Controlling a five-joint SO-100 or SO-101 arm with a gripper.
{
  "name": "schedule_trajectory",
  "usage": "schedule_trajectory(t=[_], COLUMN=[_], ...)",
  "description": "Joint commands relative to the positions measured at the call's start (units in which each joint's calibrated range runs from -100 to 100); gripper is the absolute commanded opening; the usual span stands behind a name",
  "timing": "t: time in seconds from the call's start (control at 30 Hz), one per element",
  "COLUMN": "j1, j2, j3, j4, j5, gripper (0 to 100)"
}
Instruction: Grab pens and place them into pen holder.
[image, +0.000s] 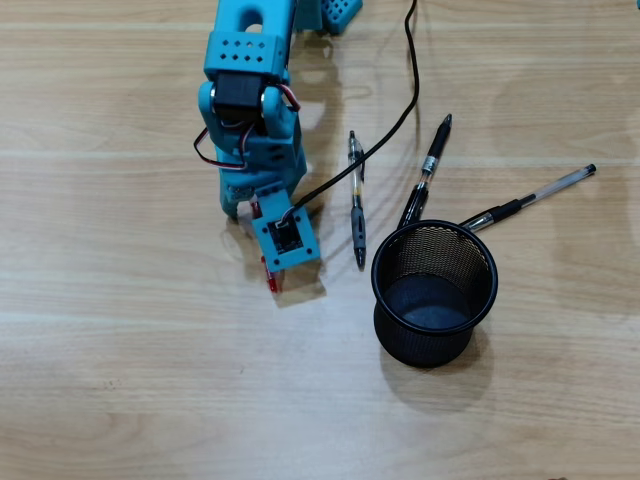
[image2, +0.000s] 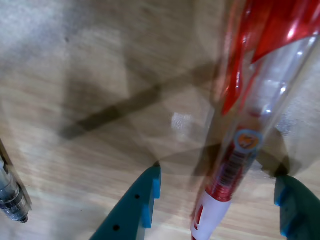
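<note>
A red and clear pen with a white end (image2: 240, 150) lies on the wooden table between my jaws. My gripper (image2: 218, 172) is open, with one blue finger (image2: 142, 205) on each side of the pen and not touching it. In the overhead view my gripper (image: 272, 272) is mostly hidden under the wrist camera, and only a bit of the red pen (image: 269, 281) shows. The black mesh pen holder (image: 378, 283) stands upright and empty to the right. Three more pens lie near it: a black and clear one (image: 356, 200), a black one (image: 428, 175) and a clear one with a black grip (image: 530, 197).
My blue arm (image: 245, 100) reaches in from the top. Its black cable (image: 400, 110) runs over the black and clear pen. That pen's end also shows at the left edge of the wrist view (image2: 10, 195). Two of the pens lie against the holder's far side.
</note>
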Motion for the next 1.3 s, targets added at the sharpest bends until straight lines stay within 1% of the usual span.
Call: schedule_trajectory(t=[0.0,0.17,0.23,0.4,0.43,0.8,1.17,1.27], j1=[-0.90,-0.72,-0.35,-0.17,-0.17,-0.08,-0.08,0.10], j2=[0.45,0.79,0.62,0.45,0.45,-2.69,-21.71,-27.57], j3=[-1.76,-1.76,-1.76,-1.85,-1.95,-2.22,-1.40,-1.49], j4=[-2.12,-2.48,-2.48,-2.48,-2.48,-1.66,-1.39,0.89], j5=[-0.23,-0.44,-0.44,-0.39,-0.39,-0.39,-0.39,-0.39], gripper=[25,24,19,2,2,2,2,2])
